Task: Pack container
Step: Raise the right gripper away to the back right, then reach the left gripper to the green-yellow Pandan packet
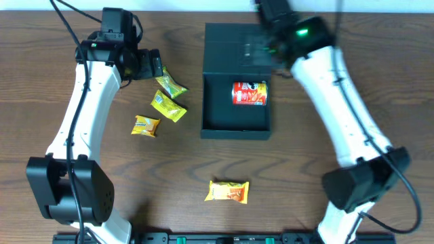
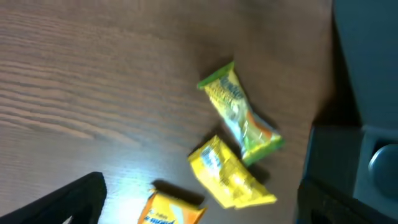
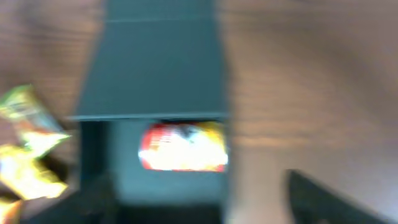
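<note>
The dark teal container [image 1: 234, 118] lies open mid-table, its lid flap [image 1: 230, 44] folded back at the far side. A red snack packet [image 1: 250, 93] lies inside, against the back wall. My right gripper [image 1: 270, 49] hovers blurred over the lid; in the right wrist view it [image 3: 199, 211] is open and empty, above the container floor [image 3: 168, 183] and red packet [image 3: 183, 146]. My left gripper [image 1: 152, 66] is open beside a green-yellow packet [image 1: 169, 85]. In the left wrist view it [image 2: 199, 211] hangs over an orange packet [image 2: 171, 211], with nothing gripped.
Left of the container lie a yellow packet [image 1: 168, 107] and an orange-yellow packet [image 1: 145, 125]. Another orange packet [image 1: 228, 192] lies near the front edge. The left wrist view shows the green packet [image 2: 239, 112], the yellow one [image 2: 230, 174] and the container wall [image 2: 367, 74].
</note>
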`<control>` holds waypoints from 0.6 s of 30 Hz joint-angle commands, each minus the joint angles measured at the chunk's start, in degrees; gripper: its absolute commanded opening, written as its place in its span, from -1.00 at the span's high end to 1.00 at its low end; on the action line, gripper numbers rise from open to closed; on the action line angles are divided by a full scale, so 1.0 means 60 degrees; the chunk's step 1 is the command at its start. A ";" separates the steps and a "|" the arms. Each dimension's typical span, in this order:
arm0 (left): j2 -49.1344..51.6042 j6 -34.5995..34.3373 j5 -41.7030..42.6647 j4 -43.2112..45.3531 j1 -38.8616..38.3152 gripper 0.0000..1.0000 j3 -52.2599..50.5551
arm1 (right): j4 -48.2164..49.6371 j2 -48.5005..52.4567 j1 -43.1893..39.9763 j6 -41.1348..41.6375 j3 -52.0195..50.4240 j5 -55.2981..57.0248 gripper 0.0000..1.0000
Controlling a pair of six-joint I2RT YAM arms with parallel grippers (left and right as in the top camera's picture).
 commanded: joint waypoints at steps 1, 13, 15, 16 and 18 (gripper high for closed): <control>-0.0004 -0.1803 -0.0178 0.0233 0.0007 -0.91 0.0168 | -0.0506 -0.0066 -0.0823 0.0550 0.0040 0.0135 -0.99; 0.1290 -0.4408 -0.2080 0.1344 -0.1177 -0.91 0.0175 | -0.1071 -0.0058 -0.1581 0.0732 0.0033 0.0076 -0.99; 0.1570 -0.4656 -0.2328 0.1472 -0.1311 -0.92 0.0175 | -0.1086 -0.0058 -0.1581 0.0681 0.0033 0.0076 -0.98; 0.1687 -0.4703 -0.2353 0.1537 -0.1333 -0.92 0.0175 | -0.1104 -0.0058 -0.1581 0.0619 0.0033 0.0073 -0.98; 0.2084 -0.5166 -0.2422 0.1617 -0.1333 -0.96 0.0175 | -0.1264 -0.0058 -0.1581 0.0550 0.0033 0.0076 -0.98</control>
